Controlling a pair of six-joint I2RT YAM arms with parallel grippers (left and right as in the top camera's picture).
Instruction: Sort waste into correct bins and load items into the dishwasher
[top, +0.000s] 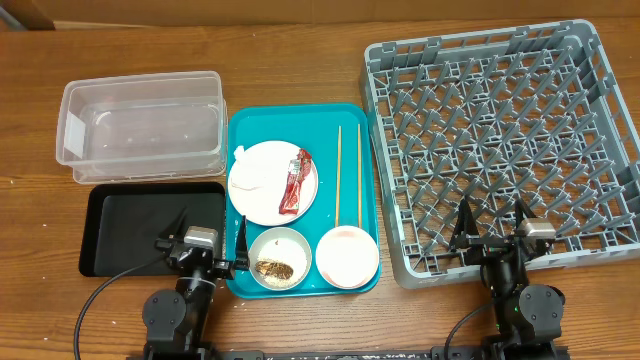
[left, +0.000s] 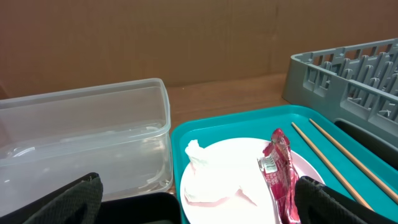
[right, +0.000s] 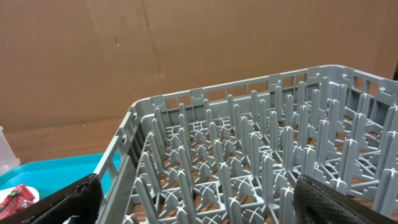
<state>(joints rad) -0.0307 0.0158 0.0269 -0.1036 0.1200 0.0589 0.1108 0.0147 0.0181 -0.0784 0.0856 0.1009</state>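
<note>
Red shiny snack wrapper (top: 294, 182) is lying on the right side of the round white plate (top: 262, 190), mid-table.

Sweeping from the left now: the clear rectangular plastic tub (top: 140, 125) sits at the far left. Just in front of it is the shallow black rectangular plastic tray (top: 130, 230). The left gripper (top: 210, 232) hangs over that tray's near right corner, fingers spread wide, with nothing between them.

Next comes the teal serving tray (top: 240, 125), touching or nearly touching both bins. On it sits the plate, with the crumpled white tissue (top: 248, 172) on its left half, opposite the wrapper. In front of the plate is a round pale bowl (top: 279, 258) holding white rice and a brown food scrap (top: 275, 268). To its right, the pinkish-white bowl (top: 347, 256) sits upright. The 2 thin wooden chopsticks (top: 348, 175) lie side by side along the tray's right side, running front to back.

Far right, the large square grey plastic dish rack (top: 500, 140) stands just beside the teal tray. The right gripper (top: 492, 222) hovers above the rack's near edge, its fingers also wide apart and holding nothing.
</note>
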